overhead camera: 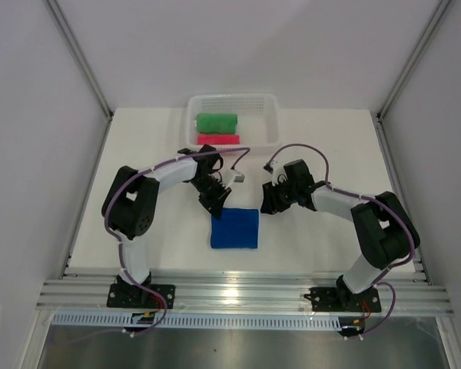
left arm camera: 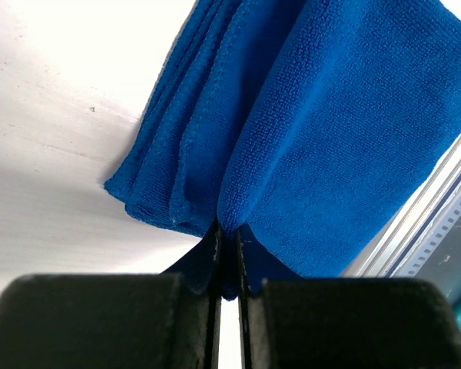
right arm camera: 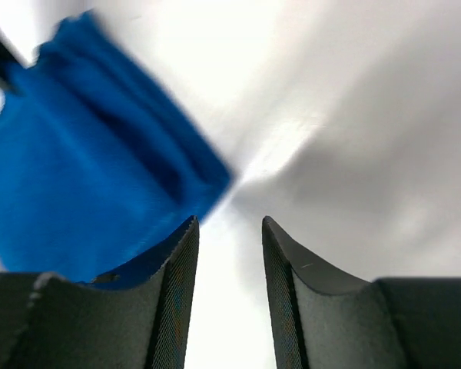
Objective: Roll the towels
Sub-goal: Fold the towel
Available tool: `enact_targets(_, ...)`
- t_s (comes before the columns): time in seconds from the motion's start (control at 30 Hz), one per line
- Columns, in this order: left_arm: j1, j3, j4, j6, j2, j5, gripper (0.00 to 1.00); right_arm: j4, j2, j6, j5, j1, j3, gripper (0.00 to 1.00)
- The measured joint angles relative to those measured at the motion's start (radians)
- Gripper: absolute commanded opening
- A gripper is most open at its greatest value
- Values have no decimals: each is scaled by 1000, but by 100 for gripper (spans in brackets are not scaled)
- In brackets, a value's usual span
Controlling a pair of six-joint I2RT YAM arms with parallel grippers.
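On the white counter, my left pincer is clamped onto the blue towel at its far left corner. The towel lies folded into a square between my two arms, well short of the basket.

From the left wrist, that pincer has its jaws drawn almost together, with only a thin pinch of cloth between them. The blue towel spreads away from the pinch in several stacked layers, their stitched edges side by side, and the pale counter lies beneath.

My right pincer hovers just off the towel's far right corner, apart from the cloth. From the right wrist, the pincer stands partly open, with a clear gap between the dark ribbed fingers and only bare counter showing through it. The blue towel lies to the left of the gap, blurred, and its near edge disappears behind the left finger (I cannot tell whether finger and cloth touch there).

At the far edge of the counter, the white mesh basket holds the other two. The green towel is rolled into a cylinder, and the pink towel lies just in front of it, both lengthwise across the basket.
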Motion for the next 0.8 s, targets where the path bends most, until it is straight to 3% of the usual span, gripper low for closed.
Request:
enact_targets(0.23,2,0,8,-10,7,2,12,16,-152,39,128,7,-45,37)
enact_targets(0.47,2,10,18,-10,6,32,12,210,-302,121,57,164,-210,31)
enact_targets(0.67,2,43,20,-10,6,56,13,370,-288,225,2,165,-306,27)
enact_targets(0.8,2,51,28,-19,14,61,22,439,-211,281,-12,166,-307,22)
